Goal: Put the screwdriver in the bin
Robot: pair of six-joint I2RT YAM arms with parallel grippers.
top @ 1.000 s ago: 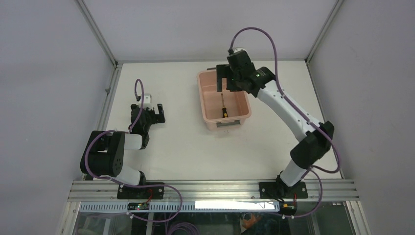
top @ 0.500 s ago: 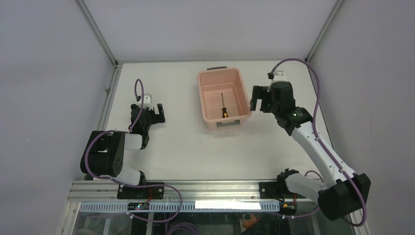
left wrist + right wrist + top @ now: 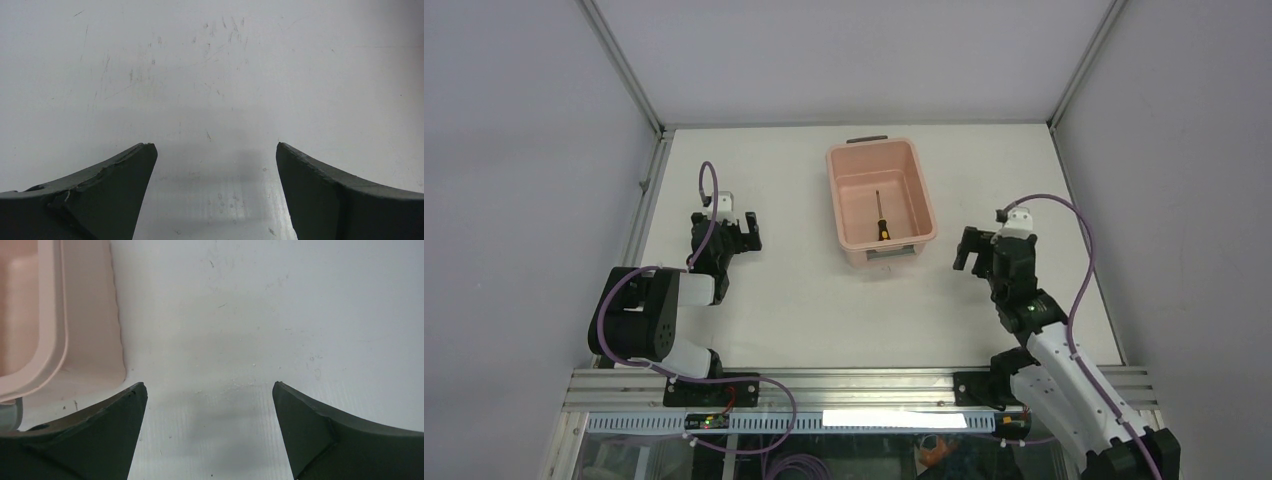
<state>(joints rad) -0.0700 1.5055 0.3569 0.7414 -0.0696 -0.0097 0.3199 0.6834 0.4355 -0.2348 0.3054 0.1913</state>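
The salmon-pink bin (image 3: 918, 185) stands at the back middle of the table. Inside it the screwdriver (image 3: 881, 217) lies flat on the bin's floor, its yellow-and-black handle toward the near end. To the right of the bin's near right corner my right gripper (image 3: 972, 249) hangs open and empty over bare table. In the right wrist view that gripper (image 3: 210, 387) has the bin's wall (image 3: 85, 330) at the left. On the left side my left gripper (image 3: 736, 228) rests open and empty, and the left wrist view shows the gripper (image 3: 215, 147) over scuffed white table.
Grey walls and metal frame posts (image 3: 624, 70) enclose the white table (image 3: 804, 300). An aluminium rail (image 3: 854, 385) carries both arm bases along the near edge. Purple cables (image 3: 1079, 260) loop off each wrist.
My right arm has swung from above the bin's far end out to the right and back toward its base, folding low; its gripper stayed open. The screwdriver stays in the bin. The left arm is still.
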